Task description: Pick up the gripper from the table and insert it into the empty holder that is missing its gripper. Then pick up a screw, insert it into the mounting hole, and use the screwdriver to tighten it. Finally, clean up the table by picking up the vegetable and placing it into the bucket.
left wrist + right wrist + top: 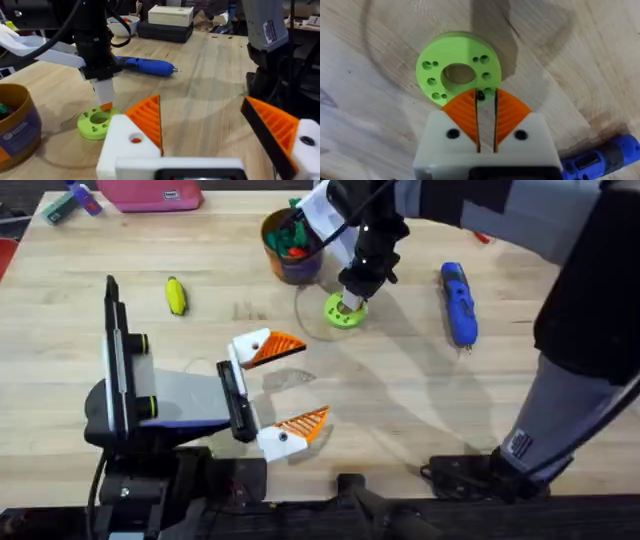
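**Screw pickup at the green disc**

The right gripper [485,107] stands tip-down on the green disc [344,311], its pads nearly together on something small and dark, probably a screw, though it is hard to tell. The left gripper [290,387] lies idle, jaws wide apart, both orange tips fitted. Next: lift straight up, clear of the bucket [288,242] just to the far left. The screwdriver [458,302] lies right; the vegetable [176,295] far left, with open table around.
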Controlling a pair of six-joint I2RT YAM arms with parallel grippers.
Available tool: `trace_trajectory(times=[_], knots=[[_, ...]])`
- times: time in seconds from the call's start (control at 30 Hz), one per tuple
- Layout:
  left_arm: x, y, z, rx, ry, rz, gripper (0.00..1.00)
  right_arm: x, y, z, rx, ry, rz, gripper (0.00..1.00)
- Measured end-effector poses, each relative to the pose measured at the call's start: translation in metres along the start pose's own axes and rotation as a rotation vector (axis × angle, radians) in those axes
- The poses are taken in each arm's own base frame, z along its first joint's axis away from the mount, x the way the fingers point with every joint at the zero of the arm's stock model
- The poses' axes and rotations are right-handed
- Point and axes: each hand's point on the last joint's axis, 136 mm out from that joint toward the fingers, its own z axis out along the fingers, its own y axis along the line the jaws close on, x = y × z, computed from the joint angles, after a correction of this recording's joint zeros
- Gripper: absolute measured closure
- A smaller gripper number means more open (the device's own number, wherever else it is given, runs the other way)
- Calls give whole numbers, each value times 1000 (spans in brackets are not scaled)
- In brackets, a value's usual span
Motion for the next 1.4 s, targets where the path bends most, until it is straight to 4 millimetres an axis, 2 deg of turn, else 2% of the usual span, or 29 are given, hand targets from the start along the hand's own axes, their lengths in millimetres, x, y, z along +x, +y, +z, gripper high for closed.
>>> trace_trajectory(times=[0.2, 0.5, 0.73, 1.17, 1.27, 1.4], knots=[[0, 0, 0, 0, 0, 0, 15, -3, 11, 0, -22, -5, -15, 856], [0, 0, 0, 0, 0, 0, 16, -3, 11, 0, -23, -6, -14, 863], [0, 0, 0, 0, 0, 0, 15, -3, 7, 0, -2, -4, -13, 990], [0, 0, 0, 0, 0, 0, 15, -2, 6, -2, 0, -2, 2, 995], [0, 0, 0, 0, 0, 0, 15, -1, 6, -16, -1, -3, 9, 995], [0, 0, 0, 0, 0, 0, 15, -3, 4, -60, 12, -51, 15, 995]])
